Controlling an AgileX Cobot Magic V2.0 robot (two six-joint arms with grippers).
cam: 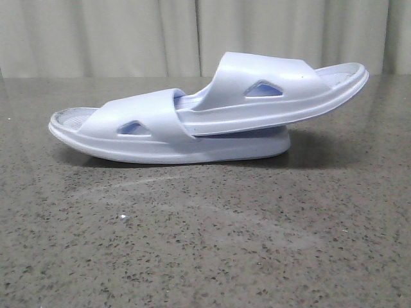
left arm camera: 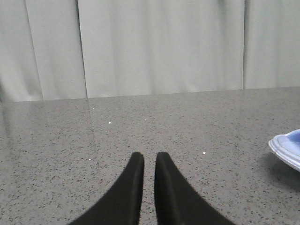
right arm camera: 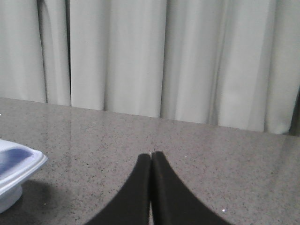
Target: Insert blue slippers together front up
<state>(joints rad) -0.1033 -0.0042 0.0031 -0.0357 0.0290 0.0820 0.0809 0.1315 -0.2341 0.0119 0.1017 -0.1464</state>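
Note:
The two blue slippers lie nested on the table in the front view. The lower slipper (cam: 141, 128) rests flat. The upper slipper (cam: 276, 83) is pushed under the lower one's strap and tilts up to the right. Neither gripper appears in the front view. In the left wrist view my left gripper (left arm camera: 150, 157) hovers over bare table, empty, its fingers almost together with a thin gap. One slipper end (left arm camera: 286, 149) shows at that view's edge. My right gripper (right arm camera: 151, 154) is shut and empty, its fingers touching, with a slipper end (right arm camera: 16, 164) off to the side.
The speckled grey stone table (cam: 205, 244) stretches out in front of the slippers. A pale curtain (cam: 128, 32) hangs behind the table's far edge.

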